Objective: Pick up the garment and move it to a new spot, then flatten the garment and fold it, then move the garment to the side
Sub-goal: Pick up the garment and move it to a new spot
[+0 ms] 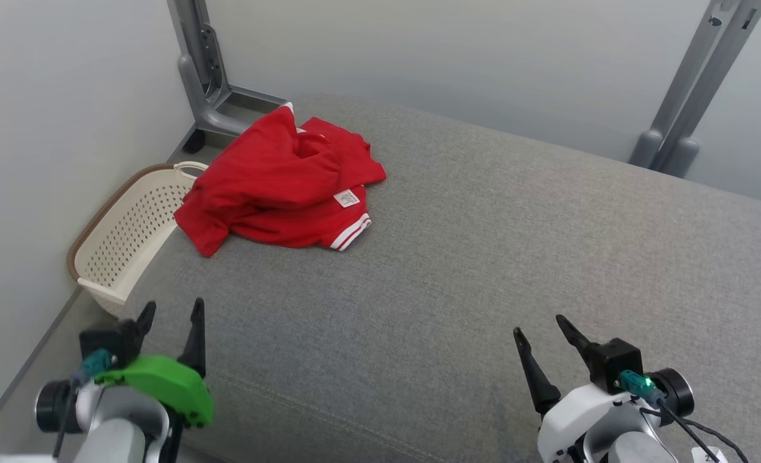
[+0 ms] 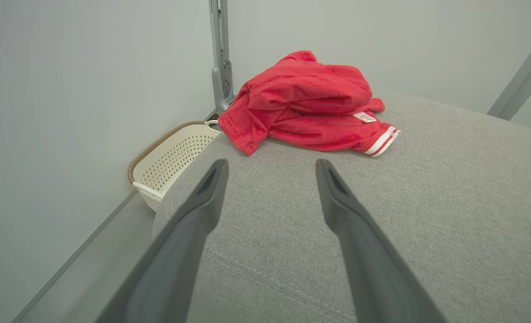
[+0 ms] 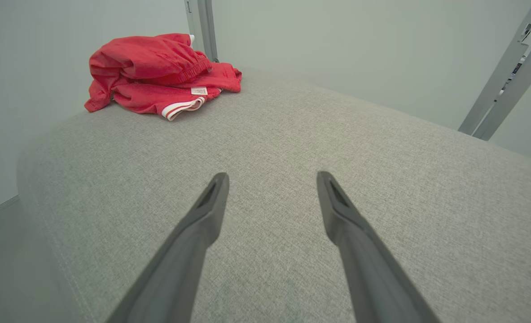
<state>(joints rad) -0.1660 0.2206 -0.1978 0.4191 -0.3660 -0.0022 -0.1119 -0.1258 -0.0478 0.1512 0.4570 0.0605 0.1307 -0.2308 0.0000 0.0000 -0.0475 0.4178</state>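
- A red garment (image 1: 277,183) with white-striped trim lies crumpled in a heap on a wide grey cushion (image 1: 483,257). In the head view it sits at the cushion's far left corner.
- A small white label (image 1: 347,198) shows on the near side of the heap, close to the striped hem.
- The left gripper (image 1: 173,310), which has a green cover behind its fingers, is at the lower left, over the near left edge of the cushion. Its two dark fingers are spread apart and empty, and they point toward the garment, well short of it.
- The right gripper (image 1: 538,325) is at the lower right, above bare cushion. Its fingers are also spread apart and empty, well apart from the garment.
- A cream basket (image 1: 129,231) with small holes and a brown rim stands on the floor just beside the cushion's left edge, between the cushion and a pale wall.
- Grey metal posts (image 1: 203,71) rise behind the cushion at the far left and far right.
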